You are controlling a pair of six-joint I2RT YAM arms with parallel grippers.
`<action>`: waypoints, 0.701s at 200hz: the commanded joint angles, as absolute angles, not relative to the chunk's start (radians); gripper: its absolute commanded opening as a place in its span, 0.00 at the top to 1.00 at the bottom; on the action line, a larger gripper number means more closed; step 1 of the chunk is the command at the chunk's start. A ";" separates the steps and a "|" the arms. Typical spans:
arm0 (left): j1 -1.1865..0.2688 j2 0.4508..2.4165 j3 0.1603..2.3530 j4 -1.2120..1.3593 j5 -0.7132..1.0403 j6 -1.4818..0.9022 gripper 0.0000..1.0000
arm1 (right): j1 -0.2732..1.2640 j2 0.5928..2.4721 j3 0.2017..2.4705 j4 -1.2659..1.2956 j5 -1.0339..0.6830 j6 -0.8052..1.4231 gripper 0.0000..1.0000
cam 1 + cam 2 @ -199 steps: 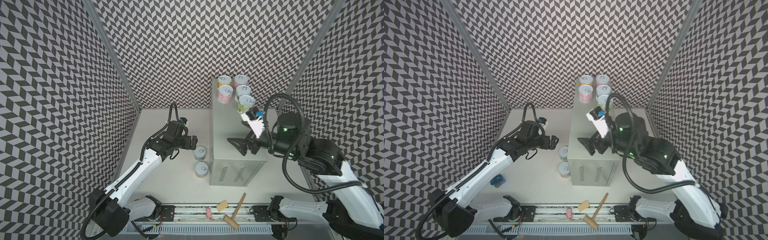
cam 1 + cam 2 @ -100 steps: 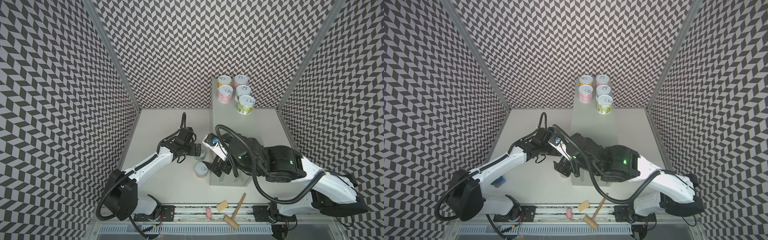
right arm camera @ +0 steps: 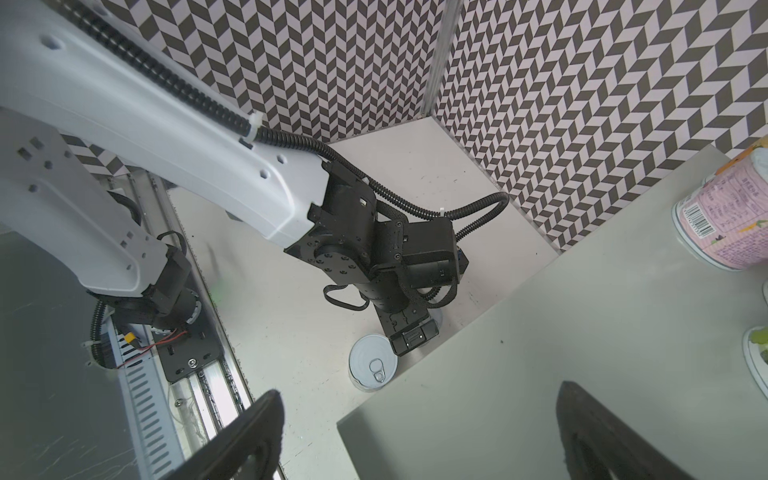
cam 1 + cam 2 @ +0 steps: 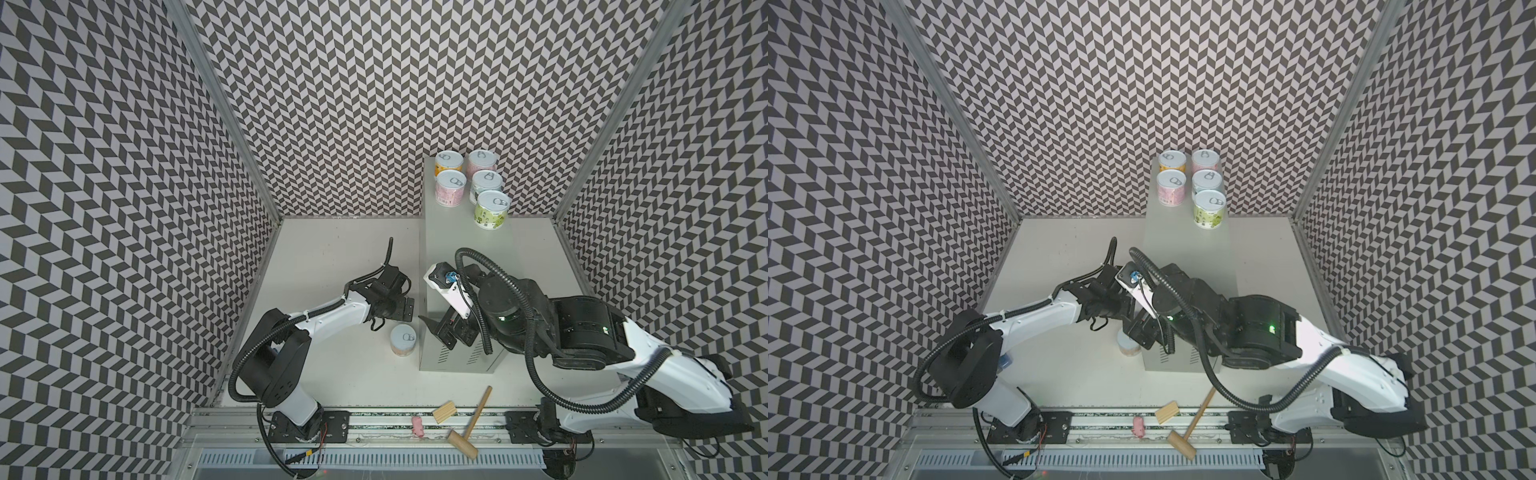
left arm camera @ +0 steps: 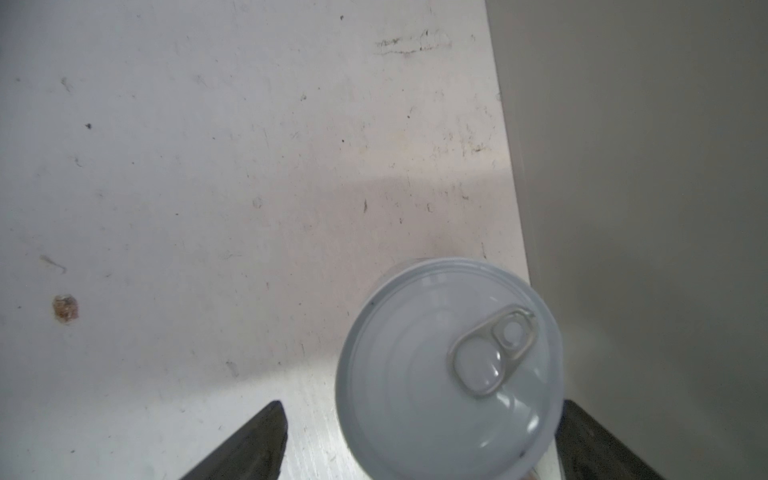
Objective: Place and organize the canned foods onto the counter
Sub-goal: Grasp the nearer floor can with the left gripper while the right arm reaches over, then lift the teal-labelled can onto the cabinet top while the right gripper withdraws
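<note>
Beside the counter (image 4: 453, 249), left hand (image 5: 422, 407) now straddles can (image 5: 449, 365).

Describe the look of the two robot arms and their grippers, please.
The left arm and right arm have white shells, black joints and black ribbed cable hoses. The left gripper and right gripper have black tapered fingers. Small green lights glow on the right arm.

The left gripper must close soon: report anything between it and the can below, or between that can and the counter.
Nothing visible lies between the left gripper and the can; its lid shows bare between the fingers. The right gripper hangs open over the near corner of the counter, possibly in the lifting path.
</note>
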State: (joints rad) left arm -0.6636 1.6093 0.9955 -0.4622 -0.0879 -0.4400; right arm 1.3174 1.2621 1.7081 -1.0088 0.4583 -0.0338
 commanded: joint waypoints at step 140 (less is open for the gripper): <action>-0.673 1.659 1.039 -0.360 -0.221 -0.487 0.24 | 1.319 1.257 1.700 -0.968 0.523 -0.020 0.01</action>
State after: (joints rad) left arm -0.6682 1.6699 1.0168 -0.3691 -0.1699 -0.4591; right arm 1.3174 1.2564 1.6989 -1.0019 0.4896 -0.0330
